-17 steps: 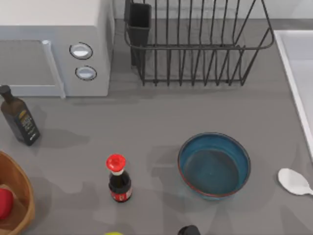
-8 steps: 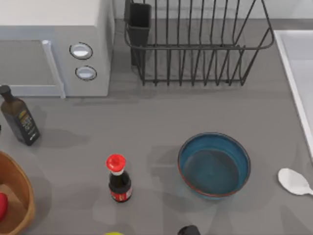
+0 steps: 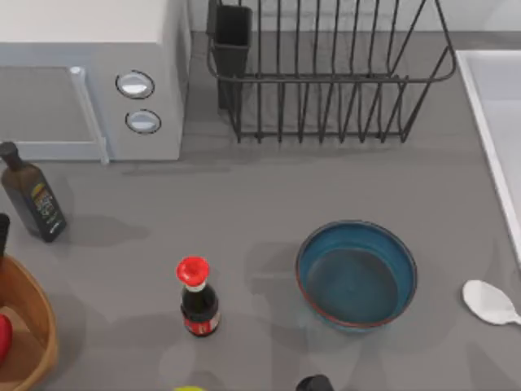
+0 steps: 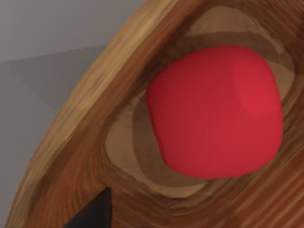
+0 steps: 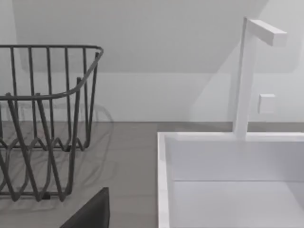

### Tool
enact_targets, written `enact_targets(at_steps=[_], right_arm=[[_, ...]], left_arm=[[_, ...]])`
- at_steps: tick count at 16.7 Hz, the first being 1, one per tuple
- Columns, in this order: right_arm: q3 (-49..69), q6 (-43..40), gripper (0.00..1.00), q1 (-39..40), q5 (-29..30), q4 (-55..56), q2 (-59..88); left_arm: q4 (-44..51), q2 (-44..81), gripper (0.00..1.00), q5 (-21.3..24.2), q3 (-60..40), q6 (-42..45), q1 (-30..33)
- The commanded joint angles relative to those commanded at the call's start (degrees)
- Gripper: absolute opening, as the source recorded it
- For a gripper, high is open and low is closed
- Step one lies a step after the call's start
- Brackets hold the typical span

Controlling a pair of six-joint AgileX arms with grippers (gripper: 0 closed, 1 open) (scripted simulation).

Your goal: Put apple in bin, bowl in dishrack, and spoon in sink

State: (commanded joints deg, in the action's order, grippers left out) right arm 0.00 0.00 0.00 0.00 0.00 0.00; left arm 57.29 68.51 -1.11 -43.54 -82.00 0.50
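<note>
The apple [image 4: 213, 111] lies on the floor of the bin [image 4: 71, 142], and from above it shows as a red sliver [image 3: 3, 336] inside the basket at the table's left edge [image 3: 32, 314]. The left gripper [image 4: 92, 216] hangs just over the bin's inner wall, with one dark fingertip in its wrist view; whether its fingers are spread or pressed together I cannot tell. The bowl [image 3: 356, 274] sits upright on the table [image 3: 244, 204] right of centre, with the spoon [image 3: 488, 302] lying near it toward the right edge. The dishrack [image 3: 326, 73] stands at the back, and the sink [image 3: 496, 106] runs along the right side. The right gripper [image 5: 90, 213] shows as a dark tip facing the dishrack [image 5: 42, 118] and the sink [image 5: 228, 180]; I cannot tell its state either. A red-capped sauce bottle [image 3: 197, 297] stands left of the bowl, a dark bottle [image 3: 31, 195] near the microwave [image 3: 89, 73]
</note>
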Motion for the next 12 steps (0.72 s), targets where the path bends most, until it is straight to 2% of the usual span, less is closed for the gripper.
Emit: enact_targets(at_steps=[4, 12], right_arm=[[0.0, 0.0, 1.0, 0.0, 0.0, 0.0, 0.0], [0.0, 0.0, 1.0, 0.0, 0.0, 0.0, 0.0]], left_arm=[[-10.14, -11.7, 1.0, 0.55, 9.02, 15.55, -0.49], [-40.74, -50.79, 1.0, 0.8, 31.12, 62.75, -0.8]])
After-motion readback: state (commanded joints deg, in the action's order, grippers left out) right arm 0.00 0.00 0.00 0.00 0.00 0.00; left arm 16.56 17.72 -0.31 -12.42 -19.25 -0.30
